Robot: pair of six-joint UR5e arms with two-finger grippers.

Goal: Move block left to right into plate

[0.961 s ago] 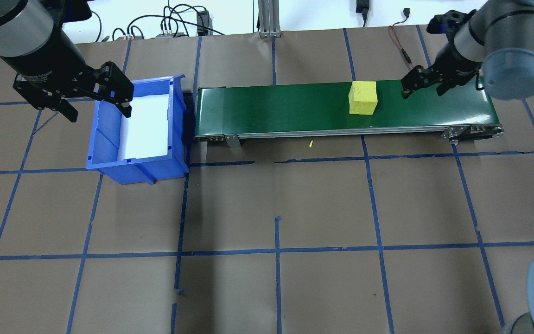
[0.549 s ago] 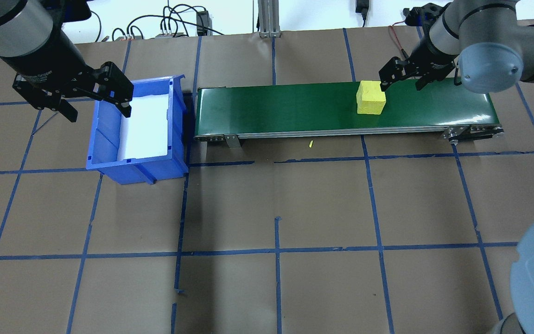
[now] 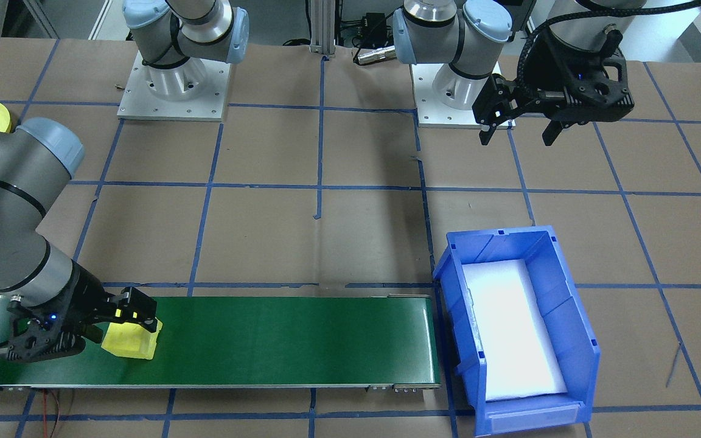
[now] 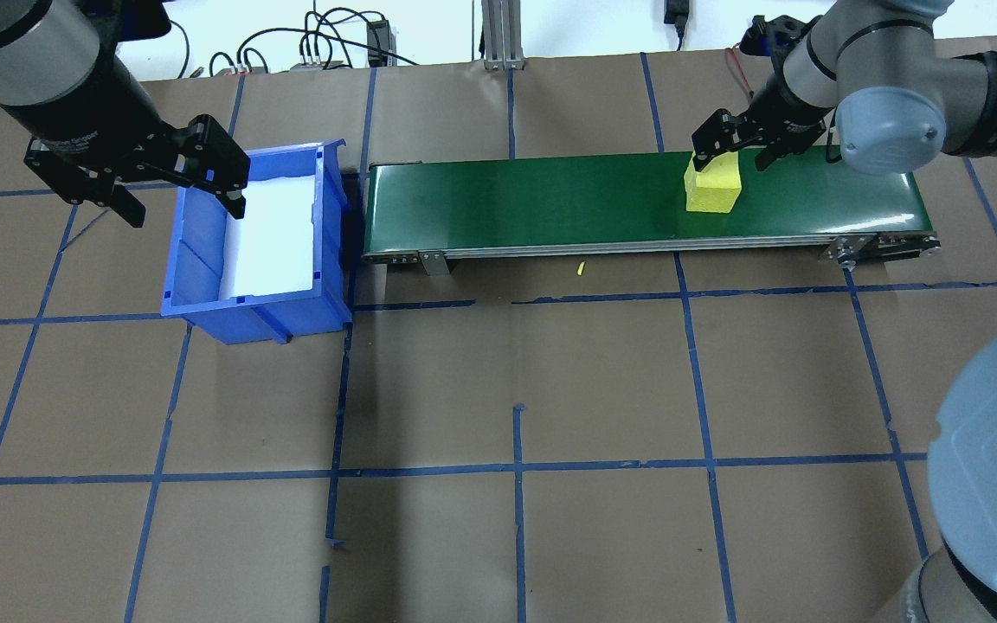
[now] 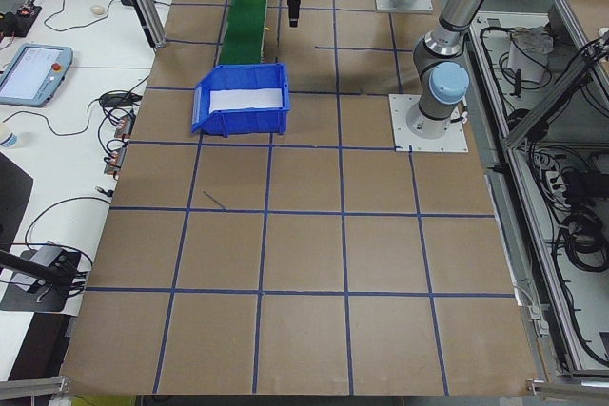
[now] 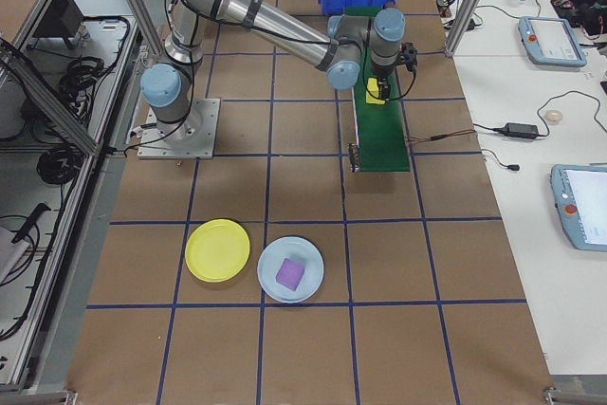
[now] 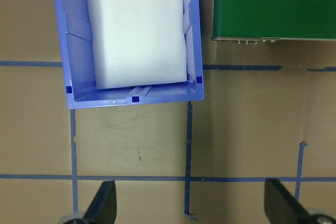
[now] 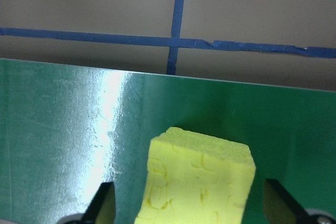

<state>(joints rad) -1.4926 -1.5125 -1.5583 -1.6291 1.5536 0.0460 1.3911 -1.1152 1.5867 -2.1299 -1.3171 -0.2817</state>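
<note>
A yellow foam block [image 4: 713, 186] lies on the green conveyor belt [image 4: 533, 203], toward its right end. My right gripper [image 4: 730, 160] is open and straddles the block, one finger on either side and clear of it. In the right wrist view the block [image 8: 197, 182] sits between the spread fingertips [image 8: 278, 205]. My left gripper [image 4: 183, 208] hangs open and holds nothing, at the far left edge of the blue bin [image 4: 196, 303]. The yellow plate [image 6: 217, 250] lies on the table well away from the belt, on the robot's right side.
A white pad lines the blue bin, which stands at the belt's left end. Next to the yellow plate is a pale blue plate [image 6: 290, 270] holding a purple block. Cables and an aluminium post run along the table's far edge.
The block has travelled to the right along the belt. My right gripper has swung left and down over it, still open. The left arm has not moved.
</note>
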